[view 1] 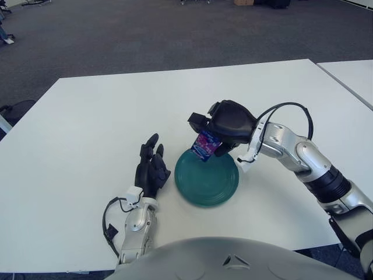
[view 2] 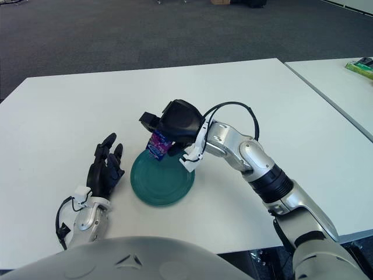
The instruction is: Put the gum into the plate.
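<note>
A dark green plate (view 1: 207,181) lies on the white table (view 1: 105,116) near its front edge. My right hand (view 1: 224,125) is over the plate's far rim, shut on a purple and blue gum pack (view 1: 205,146). The pack hangs tilted just above the plate's far edge. It also shows in the right eye view (view 2: 158,144). My left hand (view 1: 150,169) shows left of the plate, its fingers relaxed and holding nothing.
A second white table (view 1: 352,76) stands to the right across a narrow gap, with a green object (view 2: 360,67) on it. Dark carpet lies beyond the table's far edge.
</note>
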`<state>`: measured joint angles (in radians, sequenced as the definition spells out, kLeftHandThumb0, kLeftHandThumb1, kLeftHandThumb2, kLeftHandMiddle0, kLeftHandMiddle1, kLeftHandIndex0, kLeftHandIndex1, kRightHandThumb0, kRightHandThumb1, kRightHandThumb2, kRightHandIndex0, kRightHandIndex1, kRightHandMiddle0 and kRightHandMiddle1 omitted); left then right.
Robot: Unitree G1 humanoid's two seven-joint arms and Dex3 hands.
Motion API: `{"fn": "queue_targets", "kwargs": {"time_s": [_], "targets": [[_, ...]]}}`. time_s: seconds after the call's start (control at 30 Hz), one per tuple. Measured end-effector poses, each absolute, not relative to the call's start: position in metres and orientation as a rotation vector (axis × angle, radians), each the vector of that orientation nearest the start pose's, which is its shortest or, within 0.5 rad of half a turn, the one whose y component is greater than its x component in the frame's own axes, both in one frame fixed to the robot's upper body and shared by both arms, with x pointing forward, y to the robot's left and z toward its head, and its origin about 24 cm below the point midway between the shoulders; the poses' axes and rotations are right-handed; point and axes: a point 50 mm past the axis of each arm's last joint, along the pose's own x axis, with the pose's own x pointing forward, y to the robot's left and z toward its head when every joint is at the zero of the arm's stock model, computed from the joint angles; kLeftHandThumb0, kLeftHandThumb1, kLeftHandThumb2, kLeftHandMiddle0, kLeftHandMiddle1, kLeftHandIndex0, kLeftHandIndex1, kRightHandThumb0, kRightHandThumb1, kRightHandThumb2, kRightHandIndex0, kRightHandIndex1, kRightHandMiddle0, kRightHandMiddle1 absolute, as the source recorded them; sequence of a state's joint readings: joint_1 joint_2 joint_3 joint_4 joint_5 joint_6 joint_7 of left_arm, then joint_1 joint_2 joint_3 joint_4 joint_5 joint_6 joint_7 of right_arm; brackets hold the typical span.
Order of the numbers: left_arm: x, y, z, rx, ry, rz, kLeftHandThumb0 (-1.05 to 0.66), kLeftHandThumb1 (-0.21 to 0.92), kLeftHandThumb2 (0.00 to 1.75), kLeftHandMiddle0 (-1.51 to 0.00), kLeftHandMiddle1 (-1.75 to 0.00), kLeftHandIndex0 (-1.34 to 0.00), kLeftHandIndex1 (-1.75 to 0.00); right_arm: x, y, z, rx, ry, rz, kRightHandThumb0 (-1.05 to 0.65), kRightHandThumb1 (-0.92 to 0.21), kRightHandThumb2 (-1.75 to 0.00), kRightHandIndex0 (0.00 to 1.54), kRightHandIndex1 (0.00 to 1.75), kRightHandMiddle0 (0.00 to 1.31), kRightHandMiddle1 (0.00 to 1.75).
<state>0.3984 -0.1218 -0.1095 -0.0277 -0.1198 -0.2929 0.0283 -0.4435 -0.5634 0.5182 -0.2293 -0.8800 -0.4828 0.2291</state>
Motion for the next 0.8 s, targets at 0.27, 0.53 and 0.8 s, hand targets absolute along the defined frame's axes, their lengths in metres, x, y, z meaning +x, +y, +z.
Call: {"fn": "queue_targets", "kwargs": {"time_s": [0.27, 0.53, 0.8], "targets": [[0.169, 0.131, -0.002, -0.271, 0.051, 0.123, -0.93, 0.92, 0.92, -0.27, -0.02, -0.01, -0.65, 0.233, -0.062, 0.141, -1.487, -0.991, 0.898, -0.44, -0.44, -1.16, 1.11, 1.75, 0.52, 1.75], [0.169, 0.128, -0.002, -0.233, 0.027, 0.118, -0.89, 0.92, 0.93, -0.37, -0.06, -0.03, -0.66, 0.23, -0.064, 0.133, -1.492, -0.929, 0.97, -0.44, -0.45, -1.15, 1.08, 1.75, 0.51, 1.75], [0.168, 0.128, -0.002, -0.232, 0.019, 0.121, -0.87, 0.92, 0.9, -0.38, -0.04, -0.04, -0.66, 0.227, -0.064, 0.126, -1.487, -0.888, 1.0, -0.4, -0.63, -0.91, 0.84, 1.75, 0.39, 1.75]]}}
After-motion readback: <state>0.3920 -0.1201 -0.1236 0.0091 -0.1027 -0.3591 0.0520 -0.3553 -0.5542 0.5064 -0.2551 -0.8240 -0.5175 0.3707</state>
